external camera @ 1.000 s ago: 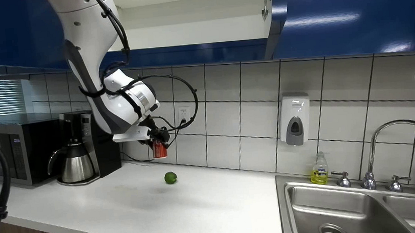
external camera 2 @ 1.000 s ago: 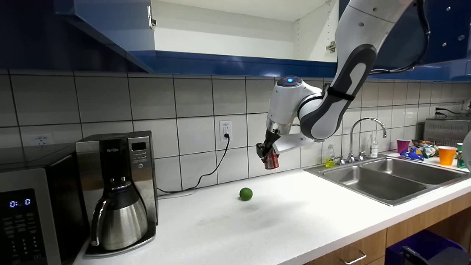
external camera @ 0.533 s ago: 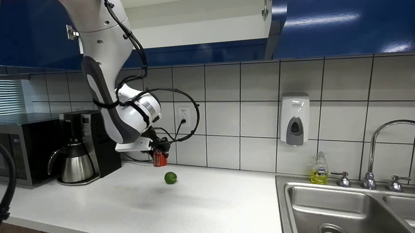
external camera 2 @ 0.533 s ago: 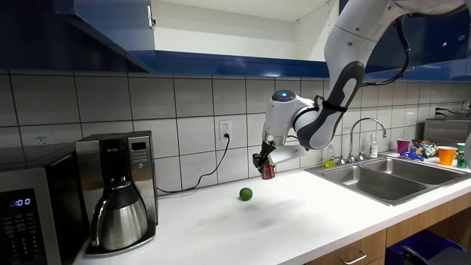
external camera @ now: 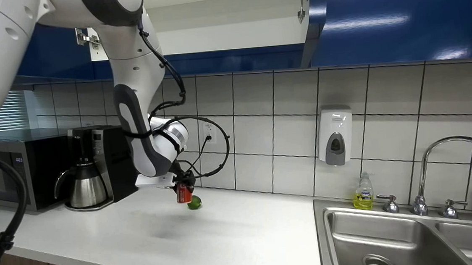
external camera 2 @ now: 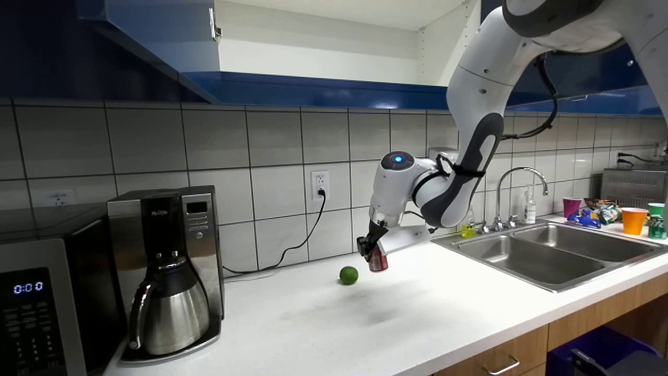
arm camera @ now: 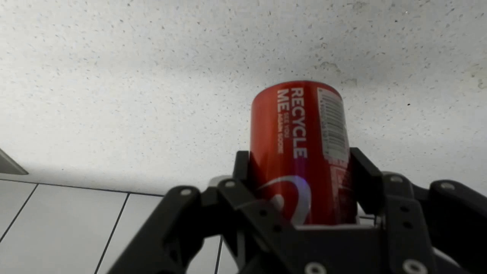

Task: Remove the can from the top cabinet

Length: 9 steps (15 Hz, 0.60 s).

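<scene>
The red can (external camera: 184,194) is held between the two black fingers of my gripper (external camera: 184,181), low over the white counter. It also shows in an exterior view (external camera 2: 378,261), slightly tilted, and in the wrist view (arm camera: 293,125), with a finger pressed on each side. The gripper also shows in an exterior view (external camera 2: 368,247) and in the wrist view (arm camera: 299,163). The can's upper end is hidden by the gripper. The top cabinet (external camera: 230,60) is above, with blue doors open and its white inside showing; it also shows in an exterior view (external camera 2: 334,93).
A green ball (external camera 2: 348,275) lies on the counter (external camera 2: 313,324) close to the can. A coffee maker (external camera 2: 172,271) and microwave (external camera 2: 36,292) stand at one side. A sink (external camera 2: 543,256) with faucet (external camera: 456,142) is at the other. A tiled wall (external camera: 253,135) stands behind.
The arm has come down with the can in the gripper. The can is now much closer to the counter and partly overlaps the green ball in an exterior view. The ball has not moved.
</scene>
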Motion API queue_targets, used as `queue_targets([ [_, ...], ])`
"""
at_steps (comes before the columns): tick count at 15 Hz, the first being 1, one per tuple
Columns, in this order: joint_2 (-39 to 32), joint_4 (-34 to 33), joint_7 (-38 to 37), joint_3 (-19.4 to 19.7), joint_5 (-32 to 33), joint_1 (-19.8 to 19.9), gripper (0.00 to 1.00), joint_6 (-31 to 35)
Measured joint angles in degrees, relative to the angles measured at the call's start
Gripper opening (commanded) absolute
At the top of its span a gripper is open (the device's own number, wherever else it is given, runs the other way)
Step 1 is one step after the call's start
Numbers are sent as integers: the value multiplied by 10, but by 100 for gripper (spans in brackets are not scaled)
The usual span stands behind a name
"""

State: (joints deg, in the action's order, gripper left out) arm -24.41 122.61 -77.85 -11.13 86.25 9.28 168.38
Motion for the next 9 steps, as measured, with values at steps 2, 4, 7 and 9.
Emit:
queue_targets([
  [2,-20,-15,-20,5,18,-4,39,-2],
  [4,-40,-30,-41,8,39,-7,39,-4],
  [7,-66,-48,-67,11,65,-9,39,-4],
  [9,-81,-59,-81,13,78,-10,39,-4],
])
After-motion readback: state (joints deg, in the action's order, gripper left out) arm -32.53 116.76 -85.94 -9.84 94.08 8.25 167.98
